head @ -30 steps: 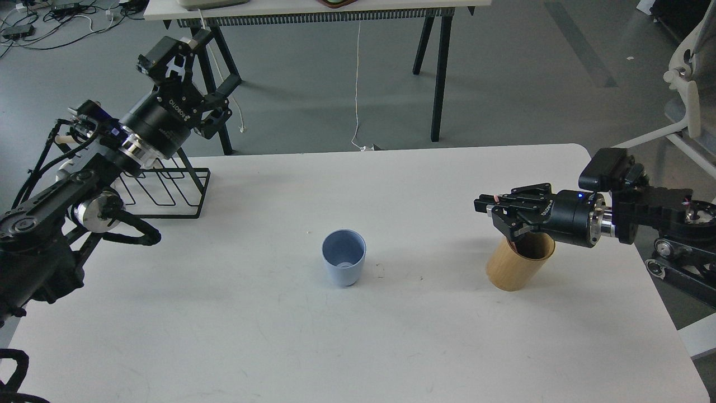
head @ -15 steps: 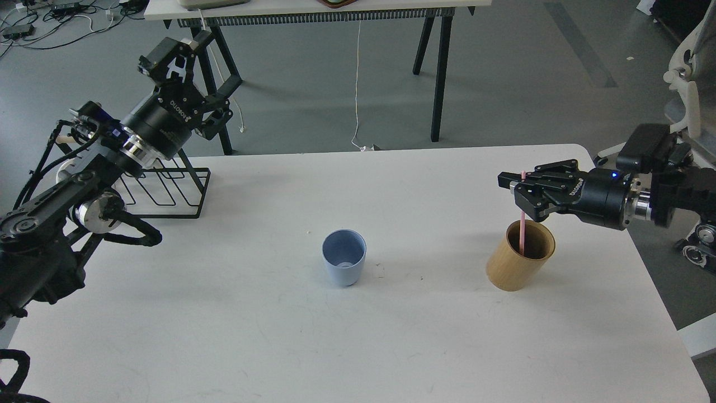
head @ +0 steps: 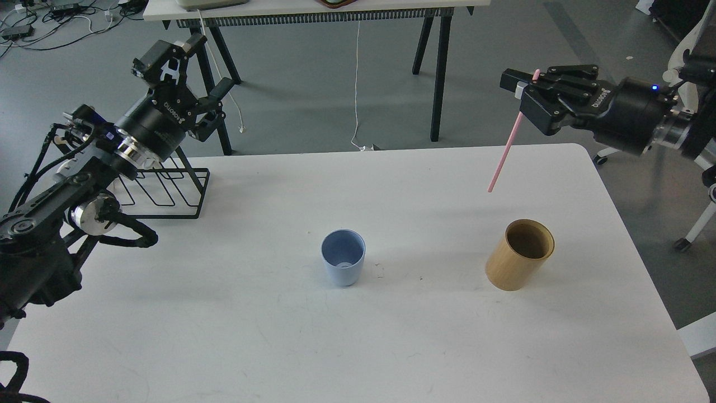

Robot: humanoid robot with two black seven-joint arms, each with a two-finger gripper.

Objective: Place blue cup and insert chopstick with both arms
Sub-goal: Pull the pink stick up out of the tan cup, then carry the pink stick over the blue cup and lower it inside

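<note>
Head view: the right claw point(head: 528, 84), upper right, pinches the thin, light, stiff chopstick point(head: 508, 143) by its top. The blue cup point(head: 343, 265) stands mid-table. The left claw point(head: 184, 64), upper left, is wide, holding nothing

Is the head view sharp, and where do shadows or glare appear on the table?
Head view: sharp throughout, and the chopstick shows no motion blur. Light is soft and even; the blue cup and the tan holder cast only faint shadows on the white table, and no strong glare appears.
</note>
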